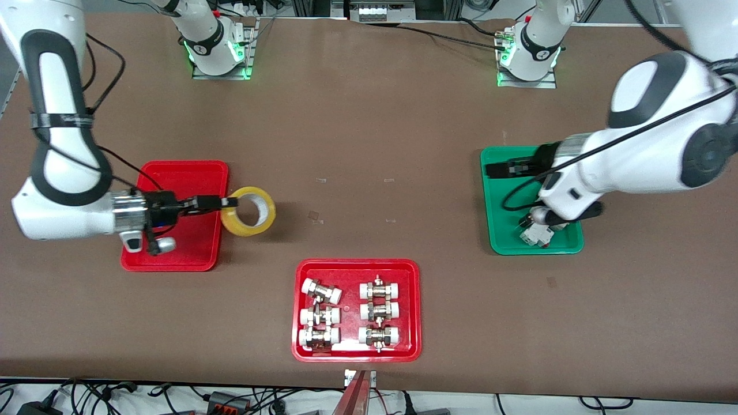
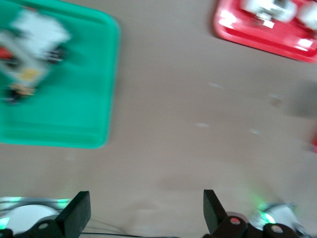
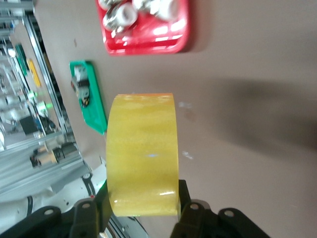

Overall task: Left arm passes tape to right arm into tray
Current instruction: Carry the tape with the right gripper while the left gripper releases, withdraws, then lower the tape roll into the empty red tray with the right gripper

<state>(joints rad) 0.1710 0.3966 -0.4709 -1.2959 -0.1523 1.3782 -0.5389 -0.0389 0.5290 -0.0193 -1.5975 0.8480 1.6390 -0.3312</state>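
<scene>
My right gripper is shut on the tape, a yellow roll held on edge with its hole facing up toward the front camera. The roll hangs just off the rim of the plain red tray, on the side toward the left arm's end of the table. In the right wrist view the tape fills the space between the fingers of the right gripper. My left gripper is open and empty over the green tray. In the left wrist view the left gripper has its fingers spread wide over bare table.
A red tray of metal fittings lies nearer the front camera, mid-table; it also shows in the left wrist view and the right wrist view. The green tray holds small white parts. Brown table lies between the trays.
</scene>
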